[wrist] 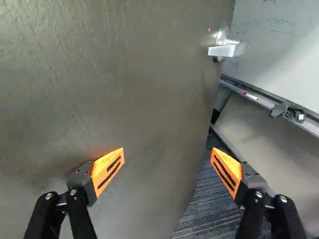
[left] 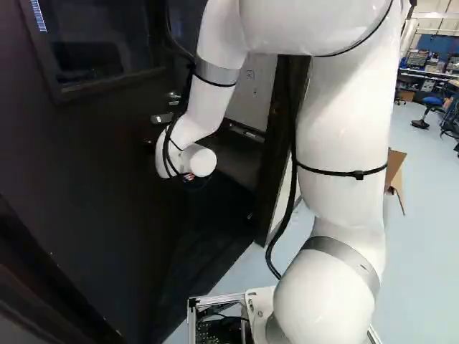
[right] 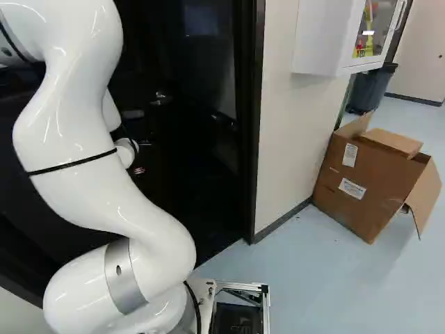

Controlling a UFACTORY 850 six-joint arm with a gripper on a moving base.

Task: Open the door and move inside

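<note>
My end effector (left: pixel 188 177) is open: in the wrist view its two orange-padded fingers stand wide apart, with no object gripped between them. The door (left: pixel 86 158) is ajar. It occupies the left part of the left base view, dark in tone, and carries a window (left: pixel 100 39). In the wrist view, one finger is positioned over the door face; the other is over the opening beside the door's free edge. The lever handle (wrist: pixel 224 50) is mounted near that edge, ahead of the fingers and apart from both. Contact between the fingers and the door cannot be determined.

Through the opening, the wrist view shows a whiteboard (wrist: pixel 299 50), a tray (wrist: pixel 264 100) along its lower edge, and dark striped carpet (wrist: pixel 207 209) below.

In the right base view, the door frame (right: pixel 252 139) adjoins a pale wall (right: pixel 288 132). A white cabinet (right: pixel 323 35) is mounted on that wall; an open cardboard box (right: pixel 368 181) sits on the floor (right: pixel 313 285) beside it.
</note>
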